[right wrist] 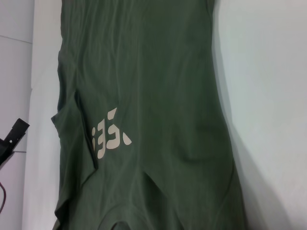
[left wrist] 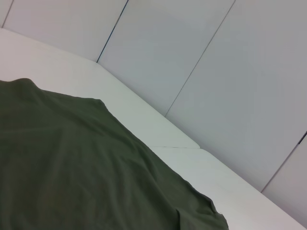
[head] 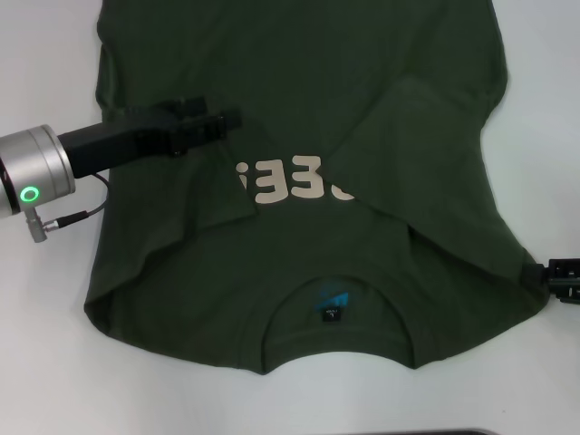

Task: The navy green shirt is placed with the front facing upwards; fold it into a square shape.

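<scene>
The navy green shirt [head: 299, 91] lies flat on the white table [head: 45, 362], front up, with its collar and black-and-blue neck label [head: 331, 304] at the near edge. Both sleeves are turned in over the chest and partly cover the pale letters [head: 294, 186]. My left gripper [head: 222, 122] reaches in from the left and sits over the folded left sleeve. My right gripper [head: 548, 275] is at the shirt's right shoulder edge, mostly cut off by the picture. The left wrist view shows plain green cloth [left wrist: 72, 167]. The right wrist view looks along the shirt [right wrist: 158, 96].
White table surface surrounds the shirt on the left, right and near sides. Pale wall panels [left wrist: 192, 57] stand behind the table's far edge. A dark strip [head: 444, 431] runs along the table's near edge.
</scene>
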Action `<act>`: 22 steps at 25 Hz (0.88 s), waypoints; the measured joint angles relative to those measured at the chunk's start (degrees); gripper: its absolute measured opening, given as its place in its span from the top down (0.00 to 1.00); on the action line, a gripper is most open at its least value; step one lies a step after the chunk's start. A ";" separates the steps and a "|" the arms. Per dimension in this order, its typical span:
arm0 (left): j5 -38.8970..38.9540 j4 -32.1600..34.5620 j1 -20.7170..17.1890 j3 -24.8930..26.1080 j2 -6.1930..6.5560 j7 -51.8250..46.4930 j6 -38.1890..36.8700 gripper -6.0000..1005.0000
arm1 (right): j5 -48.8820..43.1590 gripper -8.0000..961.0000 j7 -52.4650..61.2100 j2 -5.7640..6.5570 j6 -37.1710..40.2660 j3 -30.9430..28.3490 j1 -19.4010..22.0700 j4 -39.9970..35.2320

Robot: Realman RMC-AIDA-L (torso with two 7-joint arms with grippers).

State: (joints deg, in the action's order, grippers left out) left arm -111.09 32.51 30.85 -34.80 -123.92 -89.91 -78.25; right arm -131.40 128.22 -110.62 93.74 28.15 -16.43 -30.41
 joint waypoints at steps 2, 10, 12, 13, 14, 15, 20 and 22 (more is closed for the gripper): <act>0.00 0.00 -0.02 0.00 0.00 0.00 0.02 0.23 | -0.04 0.46 0.04 -0.02 0.11 -0.31 -0.01 0.00; 0.00 0.16 -0.26 0.00 0.00 0.00 0.03 0.23 | -0.03 0.79 -0.19 -0.03 0.18 -0.64 0.14 -0.21; 0.00 0.18 -0.27 0.00 0.00 0.00 0.03 0.23 | 0.06 0.89 -0.37 -0.06 0.18 -0.65 0.30 -0.30; 0.00 0.18 -0.27 0.00 0.00 -0.01 0.04 0.23 | 0.09 0.90 -0.49 -0.11 0.18 -0.65 0.41 -0.35; 0.00 0.20 -0.27 0.00 0.01 -0.11 0.03 0.23 | 0.11 0.90 -0.72 -0.17 0.17 -0.71 0.47 -0.40; 0.00 0.24 -0.29 0.00 0.05 -0.24 0.01 0.23 | 0.11 0.90 -0.88 -0.20 0.16 -0.79 0.50 -0.43; -0.54 1.47 -1.32 0.00 0.55 -4.27 -0.56 0.23 | 0.15 0.93 -2.20 -0.39 0.16 -2.02 0.51 -0.53; -1.16 2.32 -1.86 -0.07 0.84 -7.11 -1.05 0.23 | 0.17 0.93 -2.52 -0.37 0.20 -2.44 0.40 -0.54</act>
State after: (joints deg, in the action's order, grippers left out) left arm -112.25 34.83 28.98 -34.87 -123.09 -97.01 -79.30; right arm -131.24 125.70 -110.99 93.94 25.71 -16.03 -30.96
